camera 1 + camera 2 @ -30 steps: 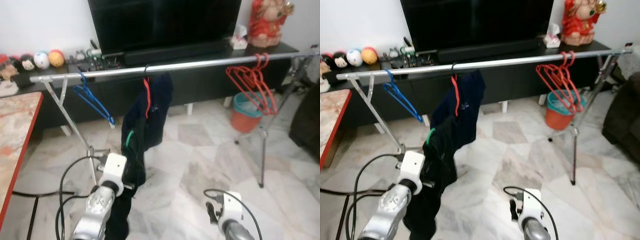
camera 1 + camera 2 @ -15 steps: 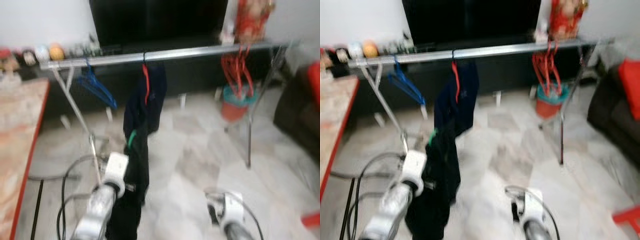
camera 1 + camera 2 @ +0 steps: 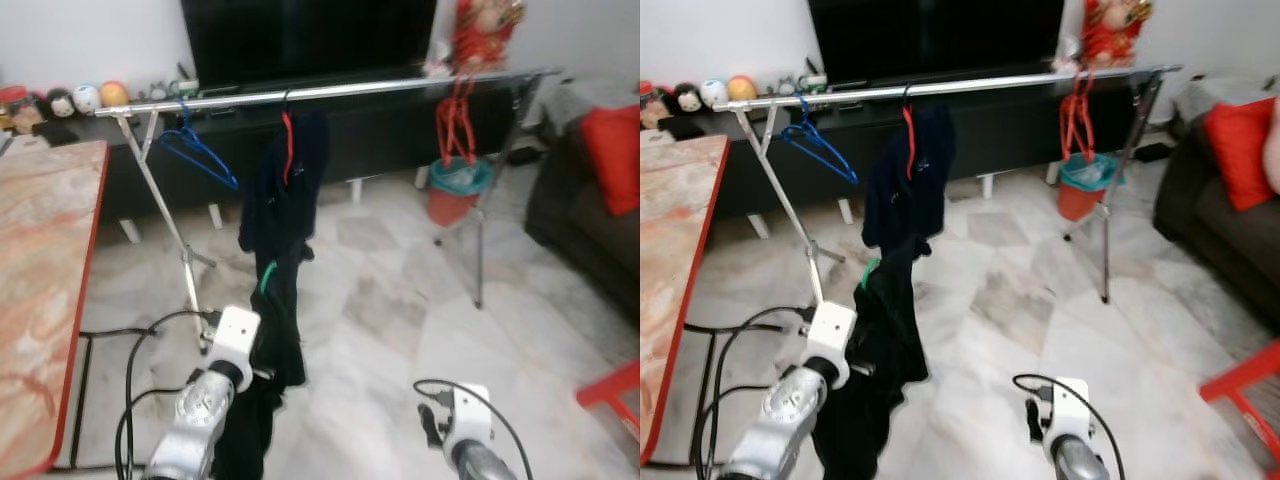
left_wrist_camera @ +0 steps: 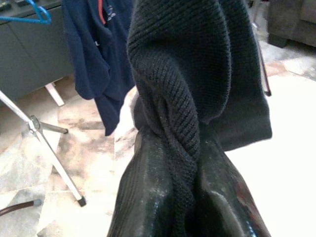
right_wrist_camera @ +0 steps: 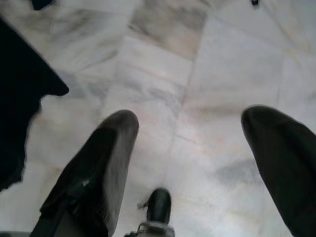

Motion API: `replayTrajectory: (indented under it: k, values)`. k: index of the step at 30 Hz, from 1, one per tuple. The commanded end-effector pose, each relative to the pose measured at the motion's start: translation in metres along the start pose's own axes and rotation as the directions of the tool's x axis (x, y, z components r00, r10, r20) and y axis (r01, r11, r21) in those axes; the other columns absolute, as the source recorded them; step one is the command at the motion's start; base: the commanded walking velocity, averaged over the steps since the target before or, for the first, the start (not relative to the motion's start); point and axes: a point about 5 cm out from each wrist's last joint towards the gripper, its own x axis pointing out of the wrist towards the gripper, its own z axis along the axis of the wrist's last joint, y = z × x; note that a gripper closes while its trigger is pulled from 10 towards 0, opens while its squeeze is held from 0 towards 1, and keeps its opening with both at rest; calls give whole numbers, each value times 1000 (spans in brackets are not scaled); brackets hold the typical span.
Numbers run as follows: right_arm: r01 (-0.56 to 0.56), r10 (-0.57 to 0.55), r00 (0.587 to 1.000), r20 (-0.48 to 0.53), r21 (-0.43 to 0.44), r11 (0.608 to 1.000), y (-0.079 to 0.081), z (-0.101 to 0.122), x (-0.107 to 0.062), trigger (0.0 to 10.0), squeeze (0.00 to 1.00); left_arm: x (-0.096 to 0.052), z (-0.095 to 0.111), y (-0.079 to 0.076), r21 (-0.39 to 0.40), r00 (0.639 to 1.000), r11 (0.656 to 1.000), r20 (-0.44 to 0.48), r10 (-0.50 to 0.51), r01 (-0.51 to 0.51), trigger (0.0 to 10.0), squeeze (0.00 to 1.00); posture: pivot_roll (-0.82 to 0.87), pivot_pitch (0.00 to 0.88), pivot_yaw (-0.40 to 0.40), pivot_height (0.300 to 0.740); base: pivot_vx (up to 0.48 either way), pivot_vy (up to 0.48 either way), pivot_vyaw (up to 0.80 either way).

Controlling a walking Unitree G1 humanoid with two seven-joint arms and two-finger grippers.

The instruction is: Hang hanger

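My left gripper [image 4: 185,163] is shut on a black knit garment [image 3: 283,320] that carries a green hanger [image 3: 265,278]; the fingers [image 4: 148,197] are wrapped in the cloth. It is held low, well short of the silver rail [image 3: 350,90]. On that rail hang a blue hanger [image 3: 200,155], a navy garment [image 3: 285,195] on a red hanger [image 3: 289,135], and several red hangers [image 3: 455,115]. My right gripper [image 5: 190,128] stands open over the marble floor, holding nothing.
A marble-top table with a red edge [image 3: 90,300] runs along the left. A black TV cabinet [image 3: 390,140] stands behind the rack, with an orange bin [image 3: 450,190] beside the rack's right leg. A dark sofa [image 3: 585,220] and red stool [image 3: 615,390] are at the right. Cables [image 3: 130,345] hang from my arms.
The whole picture has shifted: the rack now stands farther off, and the sofa and red stool have come into view. Both arms have moved, with the black garment in the left gripper.
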Motion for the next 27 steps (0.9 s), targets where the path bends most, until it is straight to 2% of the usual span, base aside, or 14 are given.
replayTrajectory:
  k: [1, 6, 8, 9, 11, 12, 17, 23, 25, 27]
  values:
    - [-21, 23, 999, 37, -52, 998, 2, 6, 1, 10000, 0, 3, 10, 2, 10, 999, 1000, 41, 0, -1, 10000, 0, -7, 0, -3, 740, -270, 0, 0]
    - [-67, 71, 995, 68, -67, 996, 4, 10, 1, 10000, 0, 4, 13, 1, 11, 999, 1000, 47, -9, 9, 10000, 0, -14, 0, -3, 740, -270, 0, 0]
    - [-109, 115, 989, 91, -74, 991, 7, 13, 1, 10000, 0, 7, 18, 0, 7, 998, 1000, 60, -14, 14, 10000, 0, -18, 0, -4, 740, -270, 0, 0]
    - [-172, 182, 979, 97, -104, 980, 11, 15, 1, 10000, 0, 9, 22, -1, 4, 997, 1000, 72, -20, 20, 10000, 0, -17, 0, -5, 740, -270, 0, 0]
    - [-192, 204, 974, 95, -120, 974, 12, 16, 1, 10000, 0, 9, 23, -1, 4, 997, 1000, 75, -22, 22, 10000, 0, -17, 0, -5, 740, -270, 0, 0]
    - [-248, 266, 960, 83, -183, 951, 15, 18, 1, 10000, 0, 10, 25, -2, 6, 996, 1000, 80, -28, 28, 10000, 0, -16, 0, -4, 740, -266, 0, 0]
    - [-296, 319, 943, 93, -201, 934, 18, 20, 0, 10000, 0, 11, 28, -1, 24, 996, 999, 81, -35, 33, 10000, 0, -14, 0, -4, 740, -104, 0, 0]
    - [-400, 441, 893, 88, -292, 869, 25, 24, -2, 10000, 0, 13, 34, 1, 33, 995, 998, 89, -49, 46, 10000, 0, -25, 0, -4, 740, 0, 0, 0]
    - [-453, 577, 770, 274, -402, 796, 21, 80, -6, 10000, 0, 15, 40, -1, 38, 993, 997, 102, -65, 62, 10000, 0, -23, 0, -6, 740, 0, 0, 0]
    - [-481, 624, 718, 309, -428, 765, 22, 91, -11, 10000, 0, 16, 46, -2, 44, 990, 996, 116, -84, 79, 10000, 0, -21, 0, -6, 740, 0, 0, 0]
